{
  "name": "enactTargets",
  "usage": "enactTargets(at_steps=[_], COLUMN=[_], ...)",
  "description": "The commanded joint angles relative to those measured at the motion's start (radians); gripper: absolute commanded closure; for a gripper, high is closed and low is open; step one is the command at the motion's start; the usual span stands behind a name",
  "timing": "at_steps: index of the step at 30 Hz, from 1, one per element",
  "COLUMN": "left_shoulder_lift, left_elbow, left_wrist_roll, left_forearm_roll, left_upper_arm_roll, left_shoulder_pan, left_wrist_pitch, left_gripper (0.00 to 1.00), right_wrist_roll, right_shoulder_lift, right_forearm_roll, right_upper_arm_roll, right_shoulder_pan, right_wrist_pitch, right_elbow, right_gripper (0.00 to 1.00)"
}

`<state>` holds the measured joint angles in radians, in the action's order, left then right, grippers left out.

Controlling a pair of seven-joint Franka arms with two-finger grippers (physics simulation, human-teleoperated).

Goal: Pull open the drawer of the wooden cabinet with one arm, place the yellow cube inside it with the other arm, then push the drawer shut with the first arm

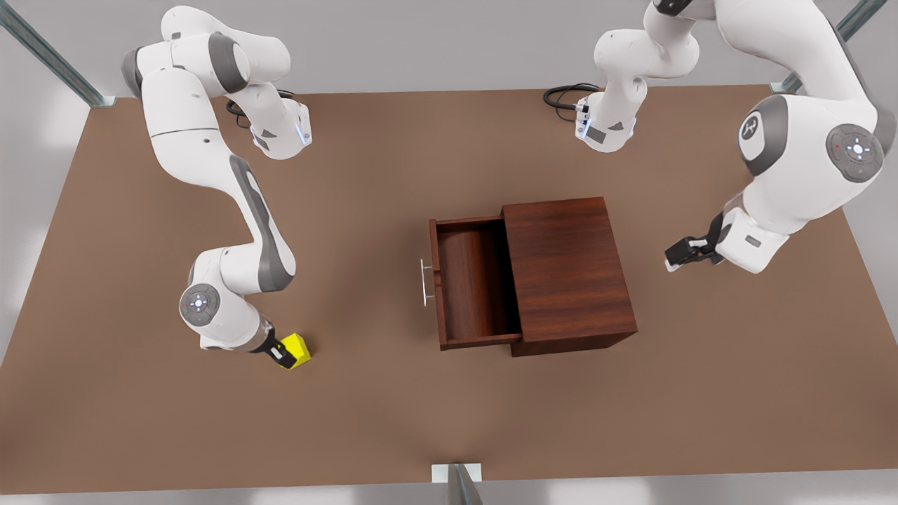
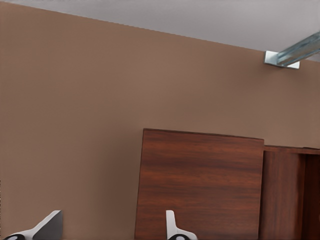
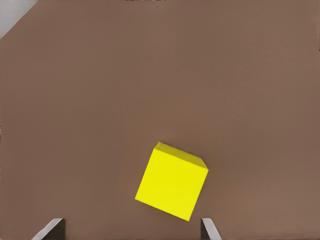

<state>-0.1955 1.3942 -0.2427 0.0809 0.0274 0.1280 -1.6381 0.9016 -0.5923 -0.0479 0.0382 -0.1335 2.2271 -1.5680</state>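
The wooden cabinet [image 1: 568,270] stands mid-table, its drawer [image 1: 470,280] pulled out toward the front view's left, the inside bare and the silver handle [image 1: 426,282] at its front. The yellow cube [image 1: 298,349] lies on the table at the front view's lower left. My right gripper [image 1: 284,352] is down at the cube, open; in the right wrist view the cube [image 3: 172,187] sits just ahead of the spread fingers [image 3: 209,229], untouched. My left gripper [image 1: 677,256] hovers open off the cabinet's far side, facing the cabinet [image 2: 200,185] and drawer [image 2: 282,195].
The brown table [image 1: 421,421] carries nothing else. Black cables [image 1: 561,95] lie at the arm base at the back. Metal frame posts [image 1: 456,484] stand at the table's edges and corners.
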Motion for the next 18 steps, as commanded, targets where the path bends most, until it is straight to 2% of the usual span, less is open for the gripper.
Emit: enactTargets(at_steps=[1,8,18], left_shoulder_lift=[0.001,-0.015,-0.013], left_elbow=[-0.003,-0.003,-0.004], left_wrist_roll=[0.184,0.183,0.183], left_forearm_roll=[-0.003,0.01,0.014], left_upper_arm_roll=[0.0,0.005,0.005], left_shoulder_pan=[-0.008,-0.05,-0.064], left_wrist_pitch=[0.006,-0.011,-0.011], left_gripper=[0.0,0.0,0.0], right_wrist_roll=[0.491,0.528,0.536], right_shoulder_lift=[-0.004,-0.026,-0.087], right_forearm_roll=[-0.001,0.014,0.026], right_upper_arm_roll=[0.0,-0.003,-0.004], right_shoulder_pan=[0.0,0.0,-0.005], right_wrist_pitch=[0.049,-0.053,-0.046], right_elbow=[0.0,0.0,-0.014], right_gripper=[0.0,0.0,0.0])
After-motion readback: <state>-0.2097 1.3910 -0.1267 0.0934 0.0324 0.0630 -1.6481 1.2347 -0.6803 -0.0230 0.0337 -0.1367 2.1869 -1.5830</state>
